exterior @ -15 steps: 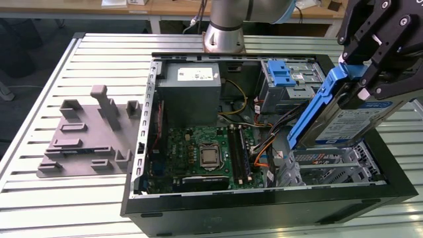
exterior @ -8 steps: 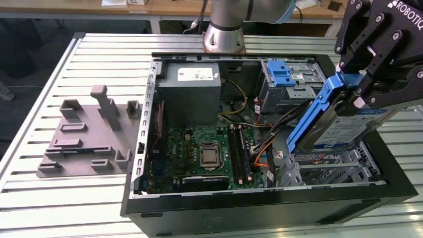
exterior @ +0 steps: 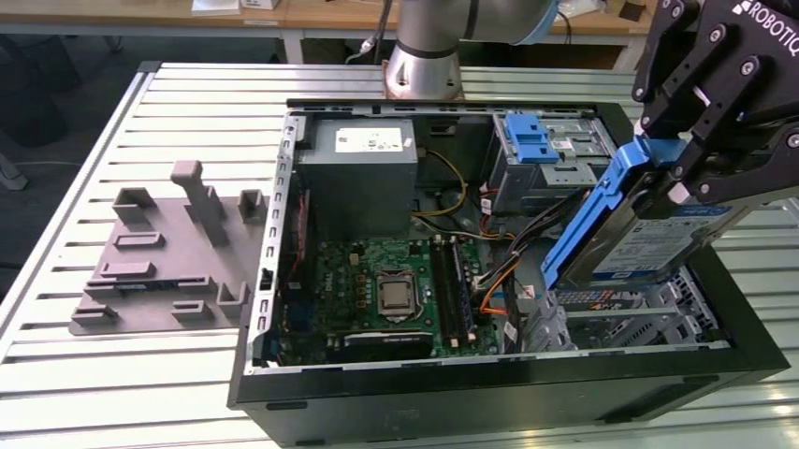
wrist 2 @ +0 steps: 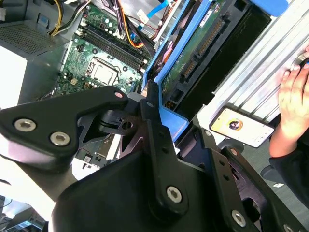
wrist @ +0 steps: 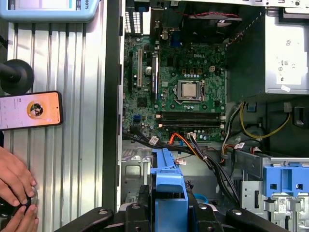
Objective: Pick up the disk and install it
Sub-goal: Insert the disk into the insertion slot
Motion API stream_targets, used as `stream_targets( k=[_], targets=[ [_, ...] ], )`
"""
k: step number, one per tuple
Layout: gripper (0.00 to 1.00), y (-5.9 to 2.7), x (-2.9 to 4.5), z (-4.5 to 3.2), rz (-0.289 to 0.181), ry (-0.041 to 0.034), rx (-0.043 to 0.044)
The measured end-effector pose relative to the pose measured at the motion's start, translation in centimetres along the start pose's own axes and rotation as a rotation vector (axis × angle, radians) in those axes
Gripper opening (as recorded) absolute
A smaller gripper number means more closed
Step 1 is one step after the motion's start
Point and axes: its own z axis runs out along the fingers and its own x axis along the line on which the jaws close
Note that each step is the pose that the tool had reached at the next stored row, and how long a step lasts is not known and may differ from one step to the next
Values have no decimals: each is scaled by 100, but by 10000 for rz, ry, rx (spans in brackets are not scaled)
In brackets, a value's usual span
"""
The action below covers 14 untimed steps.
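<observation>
Blue-railed and silver, the disk hangs tilted, clamped in the black gripper above the open computer case, over its drive cage at the exterior view's right.

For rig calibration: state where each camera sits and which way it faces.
Exterior view: off the arm, looking down into the open computer case; arm and claw holding the disk show.
First wrist view: on the arm, facing down at the motherboard; claw shows.
Second wrist view: on the arm, looking along the claw at the disk.
Both wrist views share the phone and a person's hand.
</observation>
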Motion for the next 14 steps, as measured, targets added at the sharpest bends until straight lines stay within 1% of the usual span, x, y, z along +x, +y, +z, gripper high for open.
stream_targets(
  k=[4, 9, 14],
  targets=[
    [36, -1, 0, 0, -1, -1, 0],
    [36, -70, 0, 5, -1, 0, -1],
    [36, -89, 5, 38, 3, -2, 0]
  ],
)
